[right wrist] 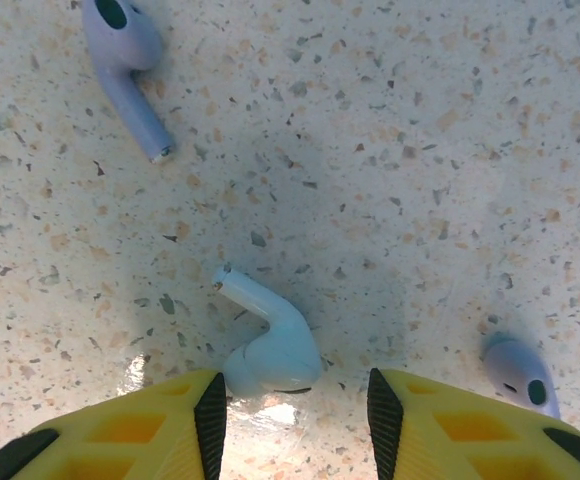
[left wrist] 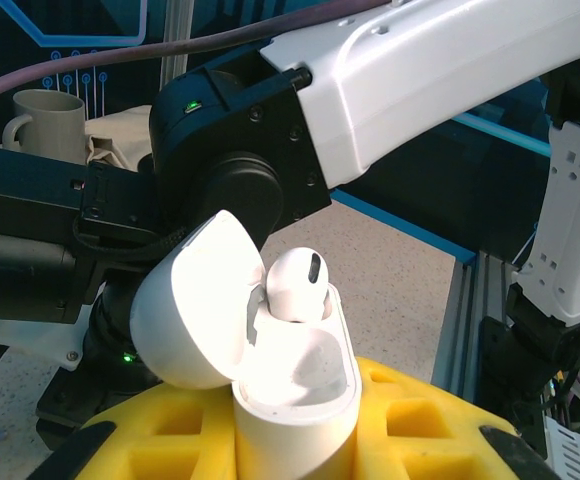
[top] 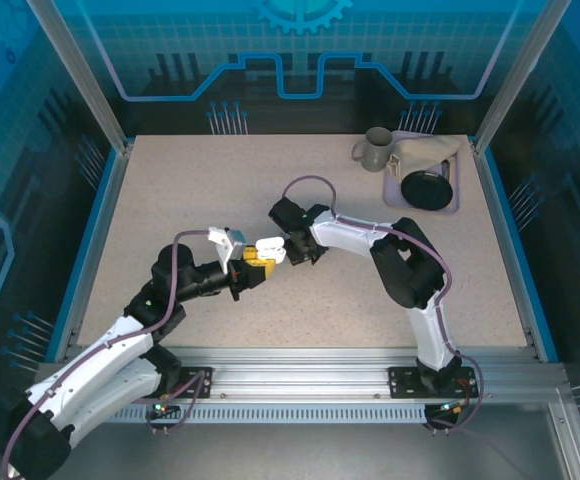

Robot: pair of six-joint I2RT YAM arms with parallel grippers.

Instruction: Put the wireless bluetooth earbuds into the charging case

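Case pinched open on the left, buds loose under the right.

From above: left gripper (top: 255, 262) and right gripper (top: 295, 250) tip to tip, white charging case (top: 270, 248) between. Left wrist: yellow pads (left wrist: 150, 440) clamped on the glossy upright case, lid tipped back, seated earbud (left wrist: 295, 285) head-up. Right wrist: fingers (right wrist: 470, 430) spread over speckled table (right wrist: 420, 150), loose white earbud (right wrist: 270, 345) flat between them, stem aimed up-left; lavender earbud (right wrist: 125, 60) upper left, second lavender earbud (right wrist: 518, 368) beside the right-hand finger.

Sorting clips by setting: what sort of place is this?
Probably a robot lab test cell: a speckled tabletop fenced by aluminium posts and blue printed panels, with the left arm and right arm mounted on a rail.
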